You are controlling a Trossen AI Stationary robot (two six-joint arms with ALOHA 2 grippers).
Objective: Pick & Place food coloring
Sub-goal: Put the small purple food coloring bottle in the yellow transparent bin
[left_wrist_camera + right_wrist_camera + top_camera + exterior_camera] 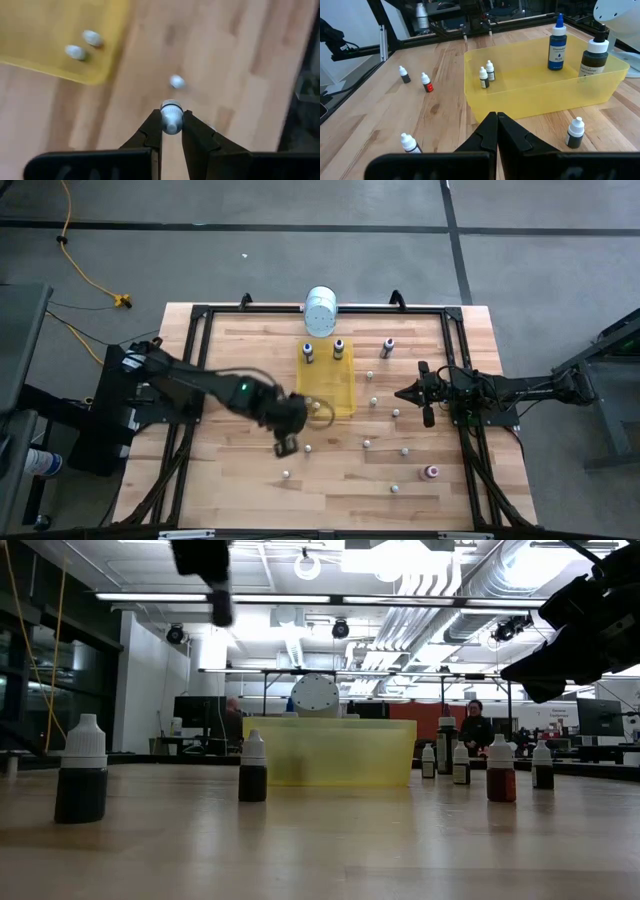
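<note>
My left gripper (287, 444) hovers over the table just near of the yellow tray (345, 392), shut on one tiny food coloring bottle (170, 117). Another tiny bottle (176, 81) stands on the wood under it. Two tall bottles (557, 45) (594, 55) and two tiny ones (486, 75) stand in the tray. More tiny bottles (367, 444) (405, 450) (287, 474) stand scattered on the table. My right gripper (497, 120) waits shut to the right of the tray, touching nothing. My left gripper pinches the tiny bottle by its whitish cap (170, 109) between the two fingers, coming from above and pointing down. The bottle's body is hidden under the cap. The low view shows the gripper (215, 595) high above the table, so the bottle is lifted clear.
A large white cylindrical container (320, 310) sits at the table's far edge behind the tray. A tall bottle (388, 347) stands right of the tray and a reddish one (431, 472) near the right front. Black frame rails (195, 370) run along the table's sides.
</note>
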